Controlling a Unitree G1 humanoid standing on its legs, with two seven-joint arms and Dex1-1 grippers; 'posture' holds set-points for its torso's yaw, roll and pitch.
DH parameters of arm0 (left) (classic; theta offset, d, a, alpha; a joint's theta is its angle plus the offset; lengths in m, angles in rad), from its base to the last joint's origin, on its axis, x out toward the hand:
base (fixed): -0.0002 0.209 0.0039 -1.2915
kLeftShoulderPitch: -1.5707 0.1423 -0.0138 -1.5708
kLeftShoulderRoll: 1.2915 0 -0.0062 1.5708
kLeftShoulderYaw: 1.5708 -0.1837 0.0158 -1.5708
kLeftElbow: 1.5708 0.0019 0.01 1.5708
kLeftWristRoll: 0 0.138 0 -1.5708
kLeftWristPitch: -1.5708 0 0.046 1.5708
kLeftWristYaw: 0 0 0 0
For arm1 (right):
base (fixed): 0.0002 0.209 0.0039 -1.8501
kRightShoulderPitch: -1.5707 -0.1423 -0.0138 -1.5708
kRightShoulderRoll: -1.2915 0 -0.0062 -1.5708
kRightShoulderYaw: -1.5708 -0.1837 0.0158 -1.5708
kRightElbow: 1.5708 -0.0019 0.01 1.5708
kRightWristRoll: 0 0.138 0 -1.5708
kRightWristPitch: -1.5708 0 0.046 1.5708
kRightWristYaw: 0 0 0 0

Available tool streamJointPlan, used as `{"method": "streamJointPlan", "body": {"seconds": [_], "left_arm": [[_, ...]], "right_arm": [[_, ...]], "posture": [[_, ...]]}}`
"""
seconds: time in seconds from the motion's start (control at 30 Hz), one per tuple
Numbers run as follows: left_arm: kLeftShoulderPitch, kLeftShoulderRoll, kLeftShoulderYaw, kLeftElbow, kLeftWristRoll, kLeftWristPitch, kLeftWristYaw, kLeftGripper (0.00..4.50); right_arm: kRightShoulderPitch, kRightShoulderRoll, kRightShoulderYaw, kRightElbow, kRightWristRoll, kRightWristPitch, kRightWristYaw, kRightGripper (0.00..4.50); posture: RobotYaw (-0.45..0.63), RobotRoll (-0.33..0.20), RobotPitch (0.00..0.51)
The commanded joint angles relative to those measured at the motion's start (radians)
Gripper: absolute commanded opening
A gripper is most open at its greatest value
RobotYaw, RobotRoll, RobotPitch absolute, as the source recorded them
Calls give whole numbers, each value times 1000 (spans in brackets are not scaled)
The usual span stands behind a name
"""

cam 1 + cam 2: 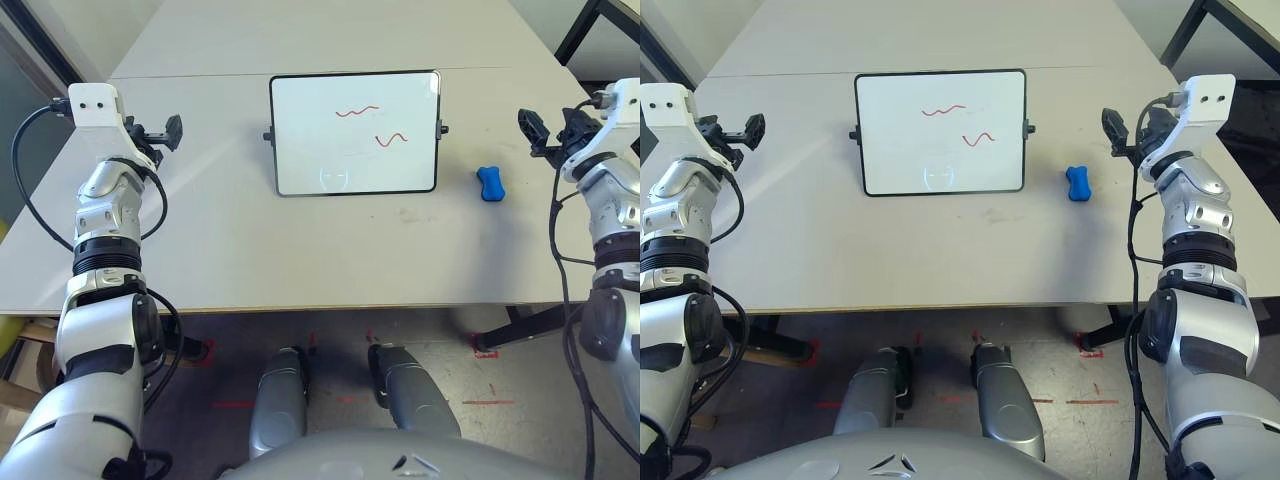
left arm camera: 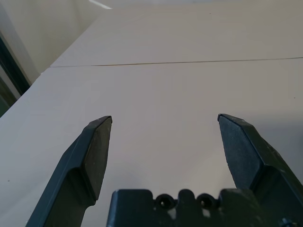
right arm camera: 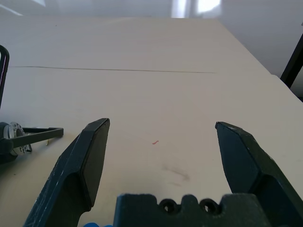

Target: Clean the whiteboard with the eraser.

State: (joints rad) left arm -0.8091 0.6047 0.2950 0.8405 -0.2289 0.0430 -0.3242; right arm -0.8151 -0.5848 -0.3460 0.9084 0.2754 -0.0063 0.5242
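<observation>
Nearest the camera, the pale table (image 1: 300,260) runs bare along its front edge, flanked by the robot's raised arms. The right gripper (image 1: 1127,130) hangs released, its two black fingers (image 3: 90,161) spread wide with nothing between them. The left gripper (image 1: 160,133) is likewise spread and empty, its fingers (image 2: 92,156) apart over bare tabletop.

The eraser (image 1: 490,183), a small blue block, lies flat on the table just inward of the right gripper and a little nearer the robot, closer to that hand than anything else. Beyond it, further inward, the whiteboard (image 1: 355,132) sits between the two hands, bearing two red squiggles (image 1: 357,112) on its right half.

The step in hand appears to be fetching the eraser, a job best suited to the right arm. To do it well, the gripper should likely descend straight over the block and close across its narrow waist, seating it firmly enough to press flat on the board.

No containers are on the table; nothing here holds anything else.
</observation>
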Motion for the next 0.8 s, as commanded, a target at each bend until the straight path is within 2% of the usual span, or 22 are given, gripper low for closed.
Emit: {"method": "streamJointPlan", "body": {"seconds": [0.03, 0.27, 0.53, 0.8], "left_arm": [[4, 9, 1, 3, 13, 2, 1, 4500], [12, 8, 0, -28, 6, 15, -8, 4500], [11, 14, 10, -99, -46, 74, -113, 4500], [204, 11, -75, -534, -196, 302, -431, 4500]], "right_arm": [[9, 3, -9, -3, 8, -13, -3, 4453], [-2, 1, -8, 13, 6, -18, -5, 4453], [-6, 5, -3, 4, 5, -18, -9, 4453], [-5, 1, 0, 10, -1, -14, -18, 4453]], "posture": [[-171, 0, 144], [-161, 0, 147], [-168, 0, 135], [-176, 0, 131]]}}
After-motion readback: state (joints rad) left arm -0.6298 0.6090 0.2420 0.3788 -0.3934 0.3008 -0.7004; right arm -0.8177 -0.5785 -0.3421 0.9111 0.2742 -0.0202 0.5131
